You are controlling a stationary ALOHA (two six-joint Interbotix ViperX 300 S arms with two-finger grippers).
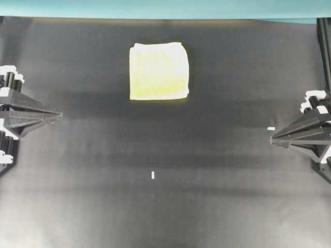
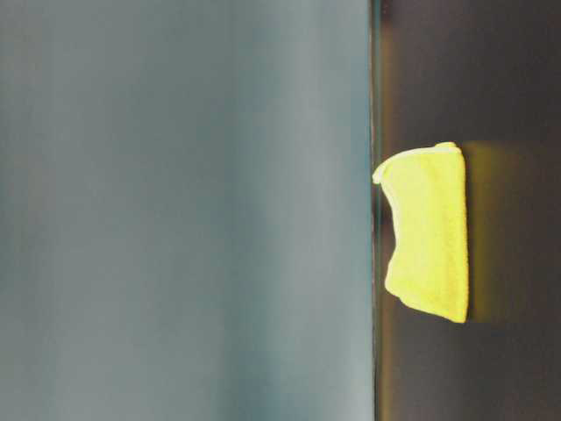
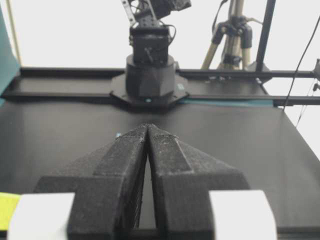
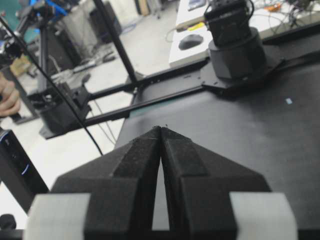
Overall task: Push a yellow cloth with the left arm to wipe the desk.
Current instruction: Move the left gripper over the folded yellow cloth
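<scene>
On the far half of the desk (image 1: 217,206), a little left of the middle, lies the yellow cloth (image 1: 159,71), folded flat in a rough square, near the teal strip (image 1: 165,9) at the back edge. Both arms wait at the sides, well apart from it. The left gripper (image 1: 58,114) has its jaws pressed together into one point, holding nothing, and the right gripper (image 1: 273,139) is pressed together too and also empty. I think the wiping has not begun. To do the first step well, the left arm should reach forward and toward the back, then come down beside the cloth, not on top. The closed tip should meet one side edge low, close to the desk, so the cloth slides flat and does not roll or unfold. A slow, straight push seems safest.
</scene>
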